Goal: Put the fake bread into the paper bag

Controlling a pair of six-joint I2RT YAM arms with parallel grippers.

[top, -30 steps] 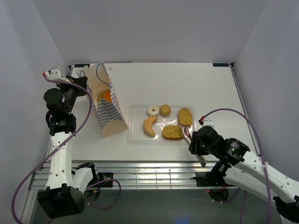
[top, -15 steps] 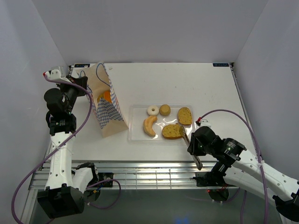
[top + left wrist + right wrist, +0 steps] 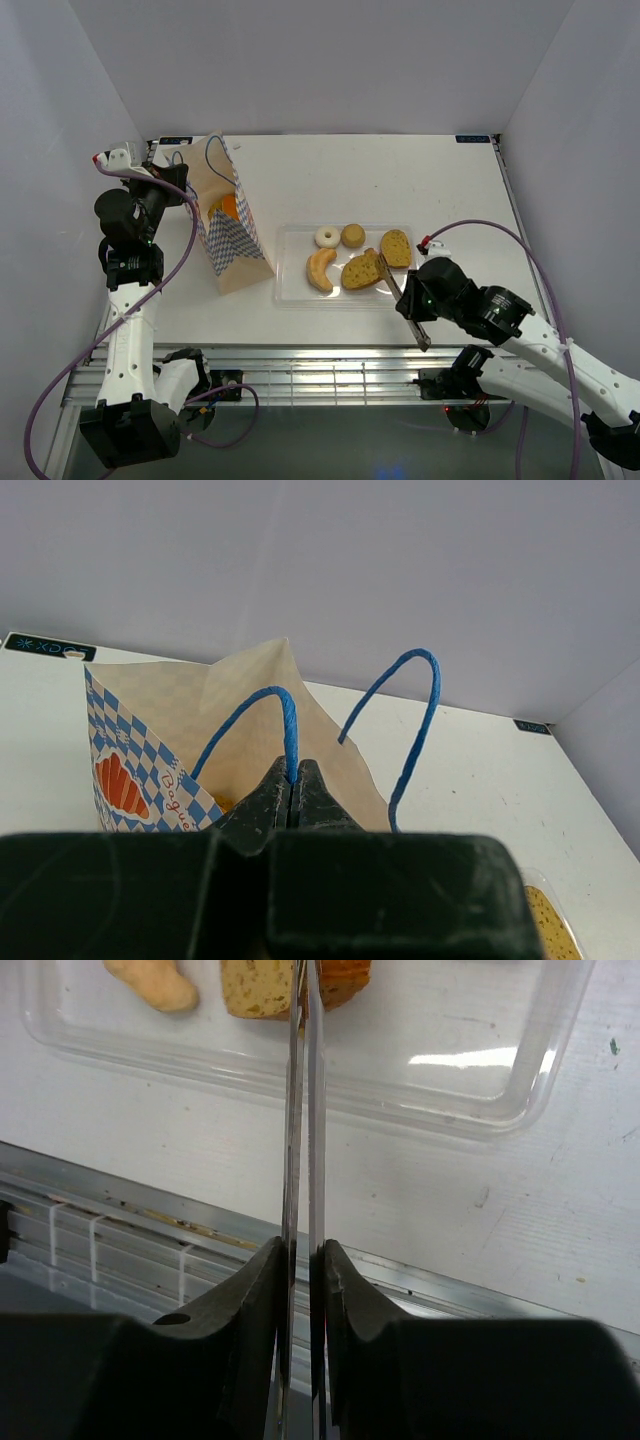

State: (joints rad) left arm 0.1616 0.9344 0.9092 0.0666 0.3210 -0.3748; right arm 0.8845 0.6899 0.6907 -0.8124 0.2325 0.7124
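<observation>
**Right gripper.** The right gripper [image 3: 303,980] has its two long thin blades drawn almost together. In the right wrist view they are clamped on the edge of a toast [image 3: 255,995] at the top of the frame. In the top view the blades run from lower right to upper left and end on the toast [image 3: 358,272] at centre frame. The toast's long axis lies roughly left to right, across the line of the blades. It appears tipped, with the gripped edge raised.

**Around the toast.** The toast lies inside the tray [image 3: 285,296].
- A crescent [image 3: 320,270] lies just to its left.
- A second toast [image 3: 396,248] lies to its upper right.
- A ring [image 3: 327,237] and a bun [image 3: 353,236] lie above it.

**Bag.** The bag [image 3: 228,240] stands left of the tray, mouth up, just beside the tray's left rim. An orange piece is visible inside it.

**Left gripper.** The left gripper [image 3: 293,785] is closed on one blue handle [image 3: 287,715], at upper left in the top view. It appears to hold the mouth open.

**Governing relation.** From the right gripper, the mouth lies to the left and slightly up-frame, beyond the crescent. The right arm is the nearer one to the bread and the left arm is the nearer one to the bag. The carry probably calls for a lift clear of the tray rim, then travel leftward above the bag's top edge.
</observation>
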